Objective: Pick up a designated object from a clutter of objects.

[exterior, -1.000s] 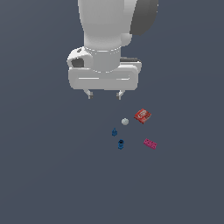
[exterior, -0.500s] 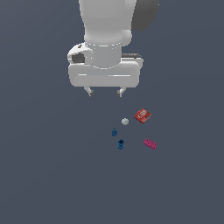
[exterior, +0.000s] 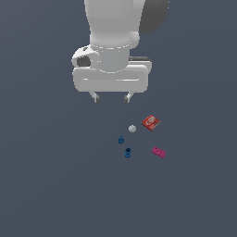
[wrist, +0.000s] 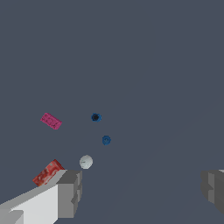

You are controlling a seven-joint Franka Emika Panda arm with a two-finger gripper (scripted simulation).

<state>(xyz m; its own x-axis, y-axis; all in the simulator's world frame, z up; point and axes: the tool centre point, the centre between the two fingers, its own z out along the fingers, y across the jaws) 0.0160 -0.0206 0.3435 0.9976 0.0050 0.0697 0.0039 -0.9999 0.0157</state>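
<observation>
Four small items lie scattered around a whitish ball [exterior: 132,128]; the magenta brick [exterior: 159,152] sits near it, apart from the red packet [exterior: 151,122]. Gripper [exterior: 111,98] hangs above the ball, jaws spread wide, holding nothing.

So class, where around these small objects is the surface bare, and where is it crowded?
Bare: everywhere to the exterior view's left of the blue pieces and below the brick. Crowded: packet, ball, blue pieces and brick cluster together.
</observation>
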